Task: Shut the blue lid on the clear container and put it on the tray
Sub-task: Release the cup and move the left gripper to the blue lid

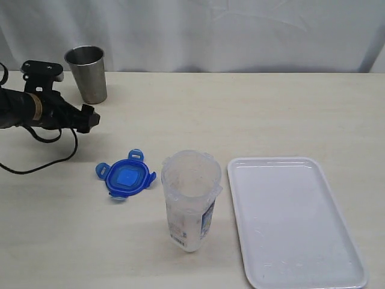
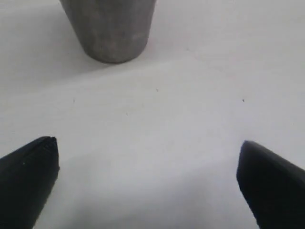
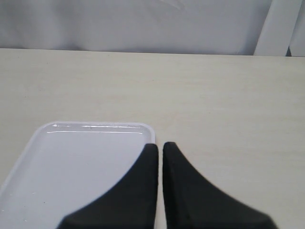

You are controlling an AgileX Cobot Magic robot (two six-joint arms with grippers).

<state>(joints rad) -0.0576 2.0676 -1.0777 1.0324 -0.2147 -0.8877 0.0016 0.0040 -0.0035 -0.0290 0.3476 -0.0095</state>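
Uncapped clear container (image 1: 190,201) upright on table (image 1: 240,108), blue lid (image 1: 126,176) flat near it, tray (image 1: 289,217) just beside container, left gripper (image 2: 147,145) jaws wide apart near steel cup (image 1: 88,73), right gripper (image 3: 159,145) jaws closed, empty, over tray corner.

A robot laboratory bench is indicated by a pale tabletop (image 1: 252,114), a white curtain (image 1: 228,30) hung behind and a cabled robot arm (image 1: 27,109).

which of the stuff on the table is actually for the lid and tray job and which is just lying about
For the job:
- small blue plastic lid with four snap flaps, lying flat on the table
- tall clear plastic container, upright and open
- flat white rectangular plastic tray

Just lying about:
- tapered steel cup, upright at the back
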